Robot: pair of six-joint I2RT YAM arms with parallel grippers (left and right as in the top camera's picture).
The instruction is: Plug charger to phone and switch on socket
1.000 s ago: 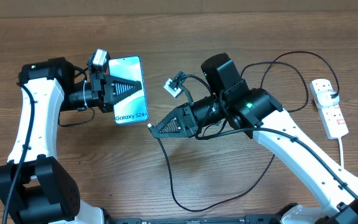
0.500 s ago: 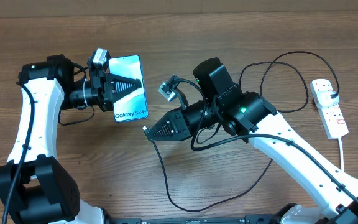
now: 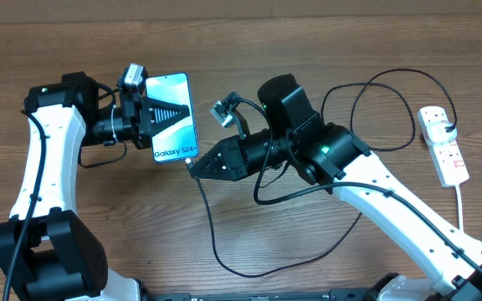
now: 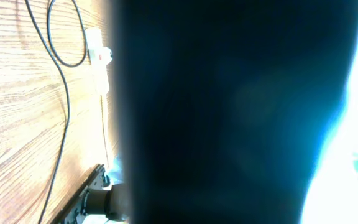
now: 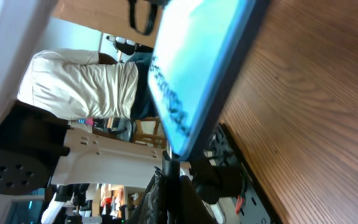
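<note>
In the overhead view my left gripper (image 3: pixel 181 114) is shut on the phone (image 3: pixel 171 89), holding it off the table with its lit screen up and the text end toward the front. My right gripper (image 3: pixel 196 165) is shut on the charger's small black connector (image 3: pixel 190 162), right at the phone's text end. In the right wrist view the connector (image 5: pixel 169 165) touches the phone's (image 5: pixel 194 68) lower edge; whether it is seated I cannot tell. The charger cable (image 3: pixel 224 251) loops across the table front. The socket (image 3: pixel 443 146) lies far right, a white plug in it.
The left wrist view is mostly blocked by a dark blur; the socket (image 4: pixel 99 60) and cable (image 4: pixel 65 93) show at its left. The socket's white cord (image 3: pixel 461 205) runs toward the front right. The right arm (image 3: pixel 392 196) crosses the table's middle.
My right gripper has carried the connector left and slightly up, from a gap below the phone to its text end. The left gripper and phone have stayed put.
</note>
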